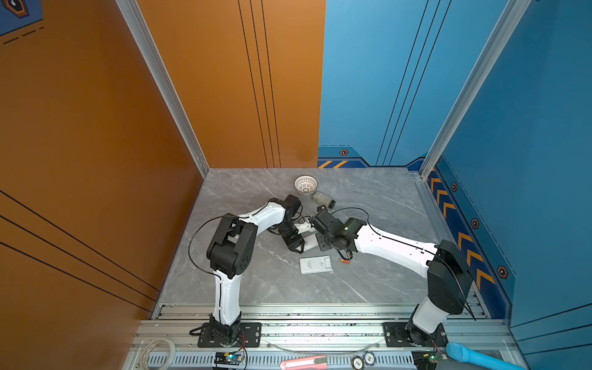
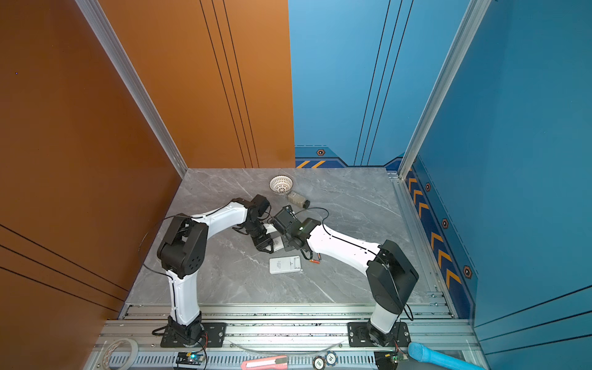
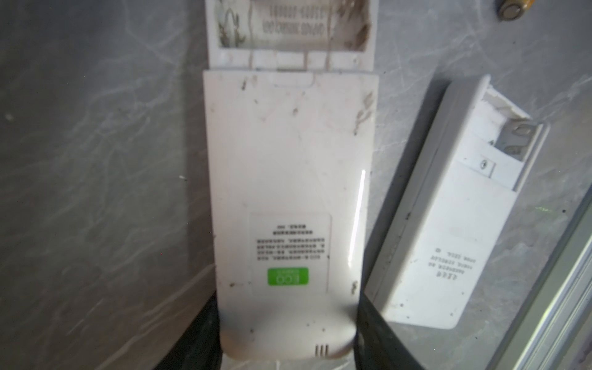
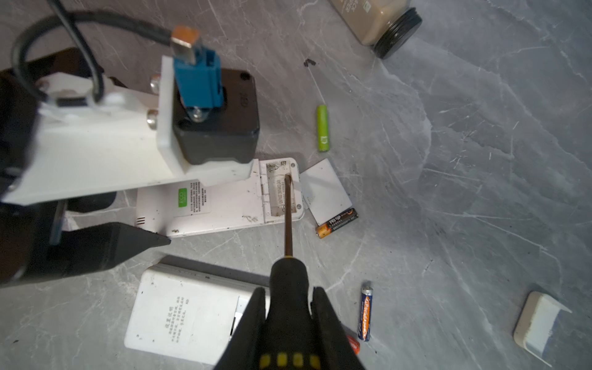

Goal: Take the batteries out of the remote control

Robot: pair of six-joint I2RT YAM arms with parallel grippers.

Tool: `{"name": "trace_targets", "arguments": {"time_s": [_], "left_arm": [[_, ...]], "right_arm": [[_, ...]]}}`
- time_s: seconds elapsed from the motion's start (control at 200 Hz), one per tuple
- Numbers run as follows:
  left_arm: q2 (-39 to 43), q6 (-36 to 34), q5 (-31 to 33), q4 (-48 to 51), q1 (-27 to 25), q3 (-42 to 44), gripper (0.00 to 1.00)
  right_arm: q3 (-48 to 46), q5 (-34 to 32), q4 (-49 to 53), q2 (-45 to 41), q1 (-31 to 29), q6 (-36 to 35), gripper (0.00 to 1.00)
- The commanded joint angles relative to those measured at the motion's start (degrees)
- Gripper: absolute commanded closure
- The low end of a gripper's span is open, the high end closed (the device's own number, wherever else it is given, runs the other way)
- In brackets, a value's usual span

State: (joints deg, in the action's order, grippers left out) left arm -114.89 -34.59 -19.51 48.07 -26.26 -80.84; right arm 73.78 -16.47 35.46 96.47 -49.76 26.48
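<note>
— Screwdriver (image 4: pixel 288 272) first: who has it?
— The right gripper (image 4: pixel 289 293). Its jaws are clamped on the black handle, and the shaft's tip sits inside the open battery bay of the remote control (image 4: pixel 230 205).
— And that remote?
— It lies face down on the grey table (image 4: pixel 480 160). The left gripper (image 3: pixel 288 336) pinches the end opposite the bay, one finger (image 3: pixel 381 336) on each long edge.
— Where are the batteries?
— Out on the table. The green battery (image 4: pixel 323 128) lies apart from the bay end. The black-and-orange battery (image 4: pixel 337 222) rests at a corner of the loose white cover (image 4: pixel 326 192), which lies just beside the bay. A blue-and-orange battery (image 4: pixel 366 312) lies near the gripped handle.
— Anything from above?
— In both top views a second remote (image 1: pixel 315 265) lies at six o'clock from the two grippers, with an orange battery (image 1: pixel 344 261) just beside it at three o'clock. A jar (image 1: pixel 323 199) lies on its side at twelve o'clock from the grippers. A white strainer (image 1: pixel 306 184) sits at eleven o'clock from the jar.
</note>
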Motion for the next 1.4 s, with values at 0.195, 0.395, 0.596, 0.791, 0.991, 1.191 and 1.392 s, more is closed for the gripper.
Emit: {"name": "trace_targets", "arguments": {"time_s": [0.195,0.395,0.596,0.791,0.991,1.191,1.392], "left_arm": [[0.92,2.35,12.41,-1.16,-0.25,4.59,0.57],[4.43,4.61,15.86,-4.99,-0.74,6.92,0.02],[12.08,9.89,11.42,-6.85,-1.58,6.05,0.02],[21.7,17.41,7.07,-14.12,-1.49,8.0,0.02],[26.58,22.87,6.53,-18.46,1.08,7.48,0.02],[29.11,24.27,9.26,-18.63,2.33,6.47,0.02],[34.63,31.04,9.41,-21.99,6.92,11.1,0.02]], "right_arm": [[-3.71,-3.38,3.0,-10.54,9.16,5.46,1.0],[-14.39,1.43,-13.21,-11.57,19.77,9.65,1.0],[-30.69,5.84,-32.35,-14.27,24.16,18.94,0.55],[-37.9,7.97,-37.02,-17.69,27.78,17.97,0.22],[-34.63,19.79,-39.69,-10.76,33.82,14.65,0.15],[-28.69,23.43,-39.04,-5.72,36.71,13.74,0.06],[-24.74,24.02,-35.59,-8.51,39.13,12.35,0.0]]}}
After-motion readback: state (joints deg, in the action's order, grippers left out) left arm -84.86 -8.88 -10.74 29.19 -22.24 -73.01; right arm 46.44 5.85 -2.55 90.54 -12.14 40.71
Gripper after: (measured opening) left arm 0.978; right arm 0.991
